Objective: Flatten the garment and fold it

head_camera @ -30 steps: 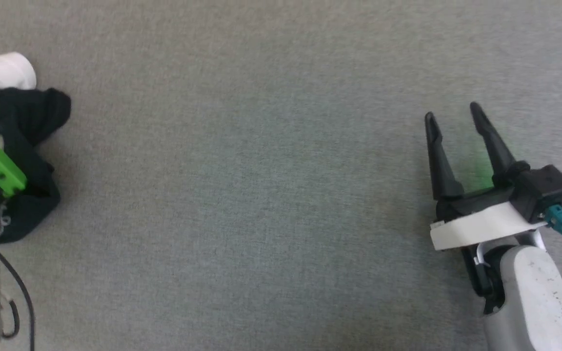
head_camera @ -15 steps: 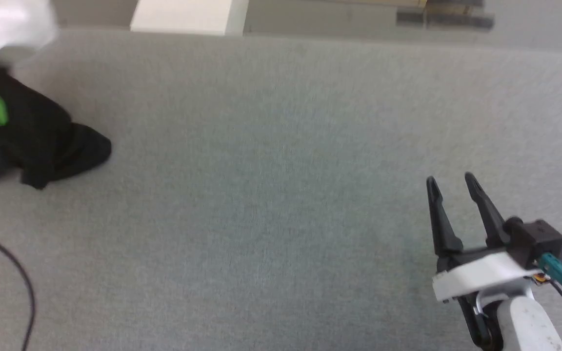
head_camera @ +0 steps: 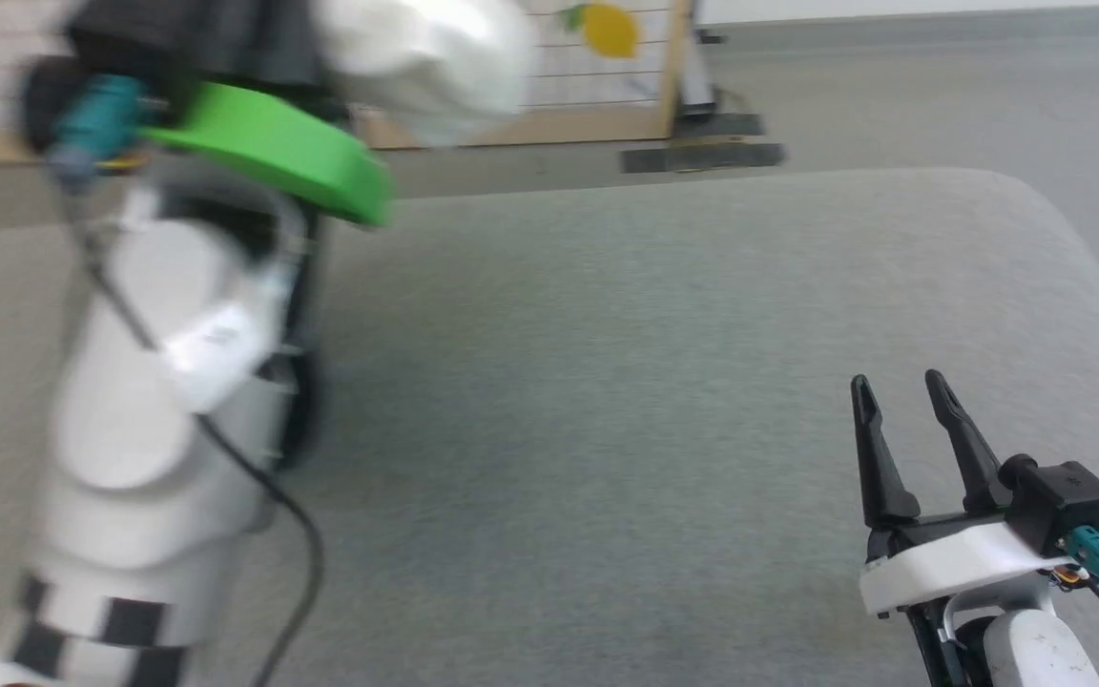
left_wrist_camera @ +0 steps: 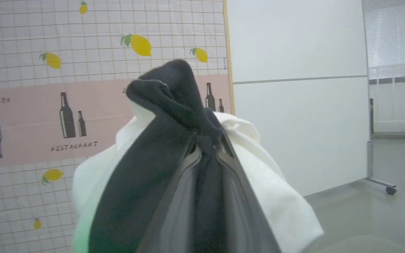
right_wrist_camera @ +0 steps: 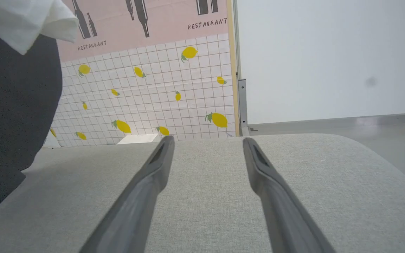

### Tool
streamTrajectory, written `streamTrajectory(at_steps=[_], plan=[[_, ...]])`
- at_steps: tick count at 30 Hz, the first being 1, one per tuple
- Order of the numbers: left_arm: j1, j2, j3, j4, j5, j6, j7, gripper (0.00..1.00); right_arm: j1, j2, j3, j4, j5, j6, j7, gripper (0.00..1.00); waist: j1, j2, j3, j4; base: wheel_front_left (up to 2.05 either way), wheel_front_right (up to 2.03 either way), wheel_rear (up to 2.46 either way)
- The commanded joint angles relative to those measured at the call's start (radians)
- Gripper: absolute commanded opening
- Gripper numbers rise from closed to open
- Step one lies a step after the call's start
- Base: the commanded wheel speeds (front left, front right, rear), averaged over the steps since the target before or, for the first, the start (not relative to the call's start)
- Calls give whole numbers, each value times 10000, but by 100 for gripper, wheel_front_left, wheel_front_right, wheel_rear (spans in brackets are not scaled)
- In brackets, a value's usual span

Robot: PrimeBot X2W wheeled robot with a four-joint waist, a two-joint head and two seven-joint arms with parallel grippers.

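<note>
You have the left gripper (left_wrist_camera: 207, 138) clenched on the garment (left_wrist_camera: 160, 151). In the left wrist view its two fingers meet on a bunch of the black cloth, and the white cloth lies on both sides of them. The garment is lifted up. In the head view it sits at the top left, blurred, above the green plate (head_camera: 273, 153) on the left wrist. In the right wrist view its black part hangs down at the left, close to the grey padded surface (head_camera: 626, 382); I cannot tell if it touches. Your right gripper (head_camera: 897, 382) is released and empty, fingers apart, low over this surface. Behind stands a backdrop (right_wrist_camera: 160, 91) with lemons and bottles.
</note>
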Motion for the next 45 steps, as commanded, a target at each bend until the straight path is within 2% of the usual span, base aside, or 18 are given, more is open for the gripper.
streamTrajectory(at_steps=[1,4,9,16,18,19,21,23,24,26,27,28,30,33,37,40,45], plan=[[-16,-284,-213,22,-151,-90,37,0,146,-5,-23,-61,33,-15,33,100,1,105,-171,-1028,0,0,0],[319,-841,-758,443,-374,-253,211,0,156,-5,30,-94,60,-15,55,100,1,105,-69,-1327,0,0,0],[1470,-1445,-1481,1802,-711,-214,732,0,149,-5,152,-79,136,-15,62,100,1,105,85,-1670,0,0,0],[2932,-1776,-2510,4120,-1534,-413,3247,0,78,-5,182,-55,215,-15,31,100,1,105,318,-1795,0,0,0],[3160,-1814,-2721,4531,-1743,-478,4040,47,68,-5,187,-28,229,-15,28,100,1,105,356,-1742,0,0,0],[3256,-1827,-2828,4668,-1855,-554,4440,100,64,-5,181,-19,234,-15,24,100,1,105,366,-1697,0,0,0],[3398,-1850,-2910,4673,-2095,-734,4856,100,57,-5,174,-16,243,-15,17,100,1,105,372,-1600,0,0,0],[3462,-1850,-2812,4420,-2207,-749,4668,100,49,-5,135,-18,246,-15,5,100,1,105,370,-1457,0,0,0],[3590,-1717,-2545,3868,-2153,-638,3767,100,45,-5,135,-10,259,-15,-10,100,1,105,319,-1298,0,0,0],[3764,-1641,-2149,3358,-2170,-452,2795,100,45,-5,138,-16,269,-15,-18,100,1,105,291,-1192,0,0,0],[3865,-1569,-1953,3084,-2115,-333,2245,100,51,-5,126,-26,265,-15,-23,100,1,105,276,-1126,0,0,0],[4079,-1368,-1566,2643,-1889,46,1186,100,66,-5,108,-33,254,-15,-27,100,1,105,225,-1023,0,0,0],[4345,-1168,-1233,2313,-1663,463,358,100,89,-5,90,-51,237,-15,-21,100,1,105,177,-929,0,0,0],[4756,-952,-848,1992,-1455,1075,-298,100,130,-5,49,-79,218,-15,-1,100,1,105,109,-799,0,0,0],[5185,-672,-585,1942,-1266,1810,-214,100,154,-5,95,-109,210,-15,50,100,1,105,59,-737,0,0,0],[5312,-514,-564,2122,-1250,2124,333,100,119,-5,155,-139,238,-15,64,100,1,105,117,-772,0,0,0],[5175,-412,-596,2725,-1445,2401,1597,100,0,-5,266,-161,320,-15,33,100,1,105,440,-981,0,0,0]])
